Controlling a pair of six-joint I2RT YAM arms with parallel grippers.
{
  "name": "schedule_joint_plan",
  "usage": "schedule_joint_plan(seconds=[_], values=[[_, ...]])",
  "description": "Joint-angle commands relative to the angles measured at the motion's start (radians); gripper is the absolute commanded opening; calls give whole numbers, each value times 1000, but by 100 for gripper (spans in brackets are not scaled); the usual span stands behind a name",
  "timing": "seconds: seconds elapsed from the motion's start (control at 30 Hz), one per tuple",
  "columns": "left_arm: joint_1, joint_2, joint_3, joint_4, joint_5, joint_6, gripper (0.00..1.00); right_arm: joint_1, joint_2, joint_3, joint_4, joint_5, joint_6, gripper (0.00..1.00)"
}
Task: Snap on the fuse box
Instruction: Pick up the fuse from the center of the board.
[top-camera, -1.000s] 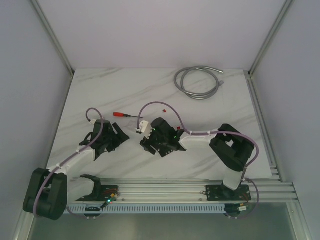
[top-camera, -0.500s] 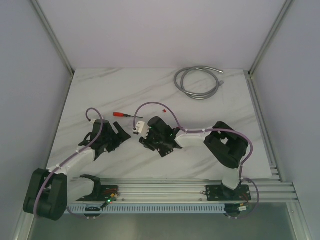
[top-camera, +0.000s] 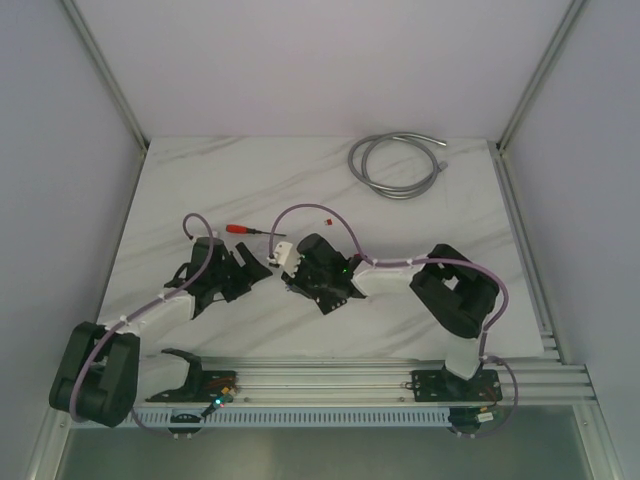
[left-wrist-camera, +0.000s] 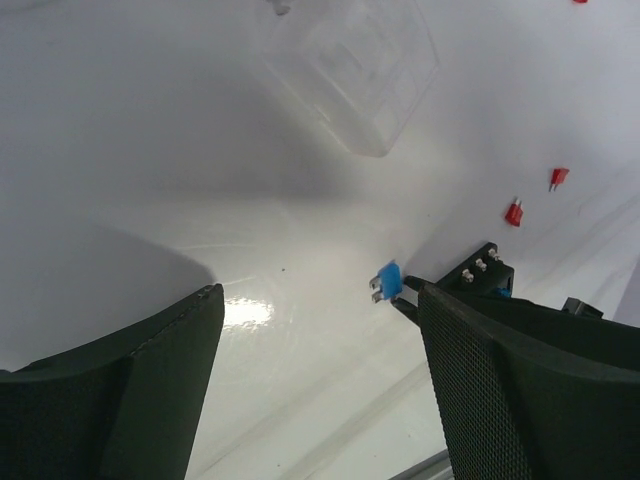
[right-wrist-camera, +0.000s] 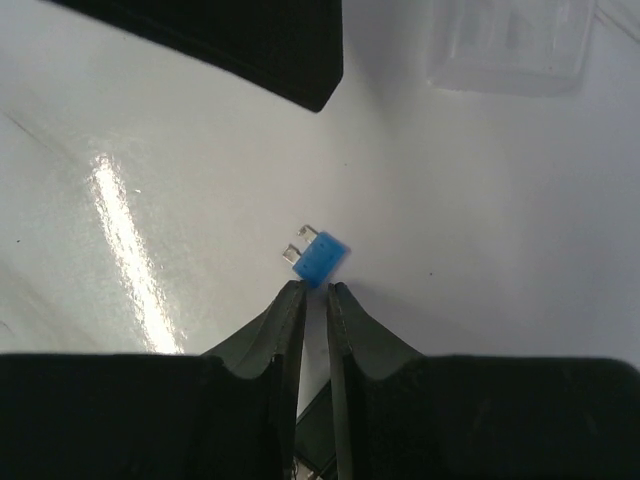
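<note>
Under the right pincer (right-wrist-camera: 314, 290), about the middle of the table (top-camera: 200, 190), I can see only a corner of what I take for the fuse box (left-wrist-camera: 482, 268). It is a small black block with three pale spots on its face, showing past one finger of the left pincer (left-wrist-camera: 320, 295). From above it is partly hidden by the right pincer itself.

I judge it light, stiff and of smooth plastic, so it may slide on the glossy table when it is pressed. It seems better to take it low down by two opposite side walls, not by the face with the slots. Its clips are probably thin and could break if the force comes crooked.

The right pincer is closed almost together on the near end of a blue fuse (right-wrist-camera: 322, 258). It holds the fuse at the very tips, with the blades pointing away. The left pincer stands just to the left, wide apart, with nothing between its fingers.

A clear cover (left-wrist-camera: 360, 75) lies on the table apart from the block, and two red fuses (left-wrist-camera: 513, 212) lie loose nearby. Farther off are a red-handled screwdriver (top-camera: 240, 229) and, at the far right, a grey hose coil (top-camera: 395, 165).
</note>
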Motion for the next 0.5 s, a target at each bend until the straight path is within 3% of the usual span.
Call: schedule_joint_plan(seconds=[0.0,0.13,0.23,0.47], values=[[-28,31,-6,35,36,-18,87,3,-28,-44,-52,61,66,20],[-30,19,-8,35,20,-22,85,3,-48,-57,-56,121,113,20],[-28,-3,-19,32,-16,-27,86,3,-71,-66,-22,101,166,30],[-1,-25,-35,16,-51,-35,90,15,-37,-36,92,67,322,40]])
